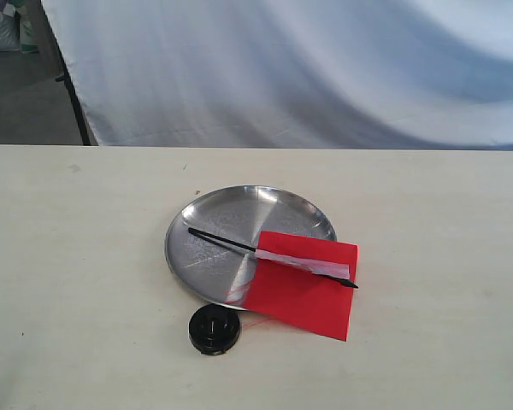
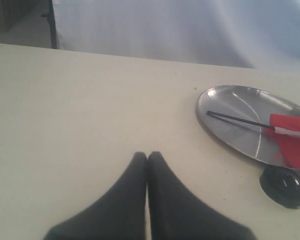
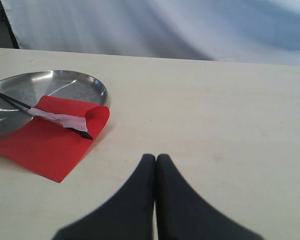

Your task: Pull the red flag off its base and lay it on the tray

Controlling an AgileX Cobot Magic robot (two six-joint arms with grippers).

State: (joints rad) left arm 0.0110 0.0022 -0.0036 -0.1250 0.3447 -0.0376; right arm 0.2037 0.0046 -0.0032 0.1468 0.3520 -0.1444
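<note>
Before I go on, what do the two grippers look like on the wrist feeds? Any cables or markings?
The left gripper and right gripper look alike: two plain matte black fingers each, broad at the root and curving in to narrow rounded tips. No cables, markings or labels show. The arms themselves are out of every view.

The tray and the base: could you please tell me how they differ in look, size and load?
The tray is shiny steel; the base is black. The tray is far wider than the base. The tray bears the red flag, whose cloth reaches past its rim, while the base holds nothing. Both are round and lie flat on the table.
</note>
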